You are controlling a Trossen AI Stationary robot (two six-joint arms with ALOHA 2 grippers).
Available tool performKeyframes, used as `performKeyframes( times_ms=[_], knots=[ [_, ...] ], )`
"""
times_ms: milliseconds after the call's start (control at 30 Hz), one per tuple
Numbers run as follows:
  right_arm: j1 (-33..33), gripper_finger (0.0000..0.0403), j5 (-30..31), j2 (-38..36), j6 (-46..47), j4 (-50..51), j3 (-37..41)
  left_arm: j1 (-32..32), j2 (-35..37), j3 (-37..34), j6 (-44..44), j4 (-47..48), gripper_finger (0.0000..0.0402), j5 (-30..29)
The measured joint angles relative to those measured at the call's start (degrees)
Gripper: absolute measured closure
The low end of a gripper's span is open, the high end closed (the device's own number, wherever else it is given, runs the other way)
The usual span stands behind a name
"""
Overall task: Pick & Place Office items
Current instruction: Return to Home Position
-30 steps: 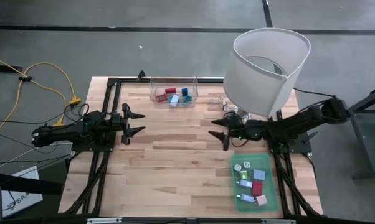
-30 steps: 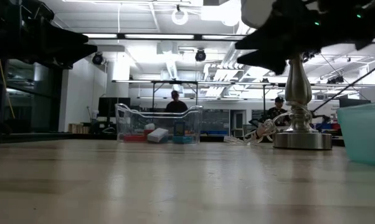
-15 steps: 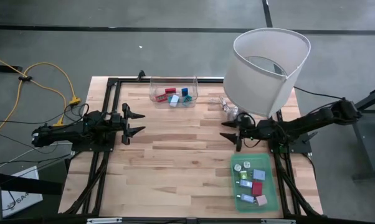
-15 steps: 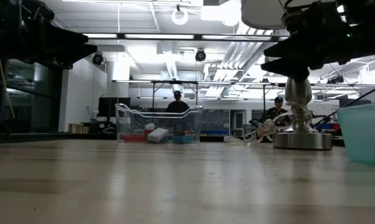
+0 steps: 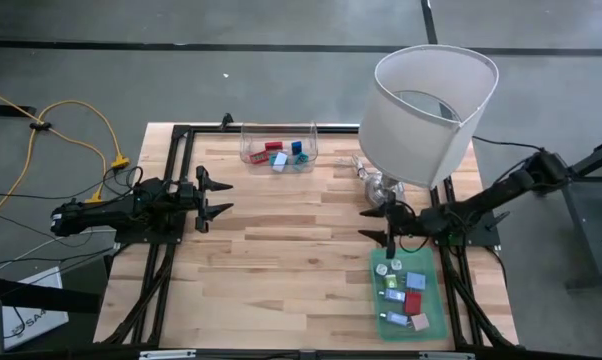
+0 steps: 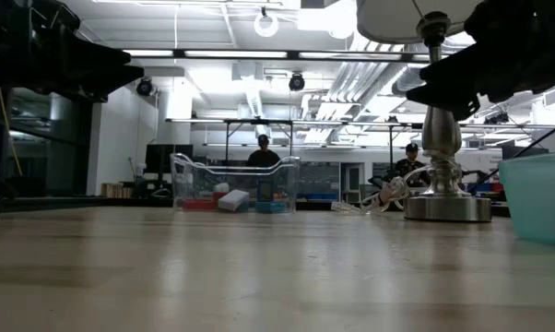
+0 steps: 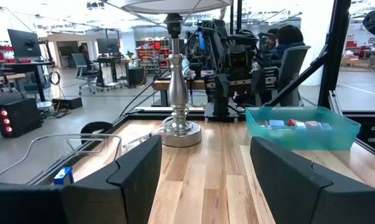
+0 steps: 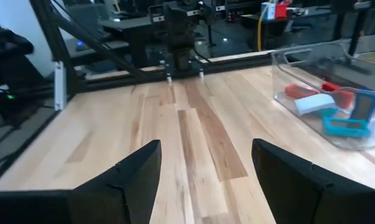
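Right, status check. Both arms are empty. The left pincer (image 5: 213, 197) hovers over the left side of the tabletop (image 5: 281, 260), fingers spread. Its wrist view shows nothing in the gap. The right pincer (image 5: 381, 225) is on the right, just off the far edge of the green bin (image 5: 373, 300) and just beside the white lamp (image 5: 431, 100). It's also spread wide and carrying nothing.

The office items (image 5: 413, 303) sit in two containers.
- **Green bin, near right:** about seven of them lie flat inside: red, blue, light blue and a few pale ones.
- **Clear bin (image 5: 249, 140), far edge near the middle:** roughly five remaining items (image 5: 273, 147), red, blue and light blue, maybe one teal.

I see nothing loose on the wood.

My read is that more than half the job is done. With both pincers empty and neither reaching into a bin, this looks like a park pose, not an approach. If the whole lot is meant to go across, the clear bin's contents are what's left. I can't tell from here whether they're in scope.
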State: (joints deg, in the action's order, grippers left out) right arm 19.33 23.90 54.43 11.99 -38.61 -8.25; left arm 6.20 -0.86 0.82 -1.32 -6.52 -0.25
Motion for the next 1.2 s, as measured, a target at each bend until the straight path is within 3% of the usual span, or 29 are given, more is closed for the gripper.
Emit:
performKeyframes(
  times_ms=[200, 633, 1200],
  knots=[
    [3.67, 0.0165, 5.88, -3.82, -0.82, 5.88, 0.00, 0.01, 0.00, 0.00, 0.01, 0.02, 0.0164, 0.00],
    [3.46, 0.0165, -0.04, -20.11, -3.02, 20.59, -0.02, 0.02, 0.00, 0.00, 0.00, 0.01, 0.0164, 0.00],
    [3.46, 0.0165, -0.03, -38.80, -3.28, 36.80, -0.02, 0.01, 0.00, 0.00, 0.01, 0.02, 0.0164, 0.00]
  ],
)
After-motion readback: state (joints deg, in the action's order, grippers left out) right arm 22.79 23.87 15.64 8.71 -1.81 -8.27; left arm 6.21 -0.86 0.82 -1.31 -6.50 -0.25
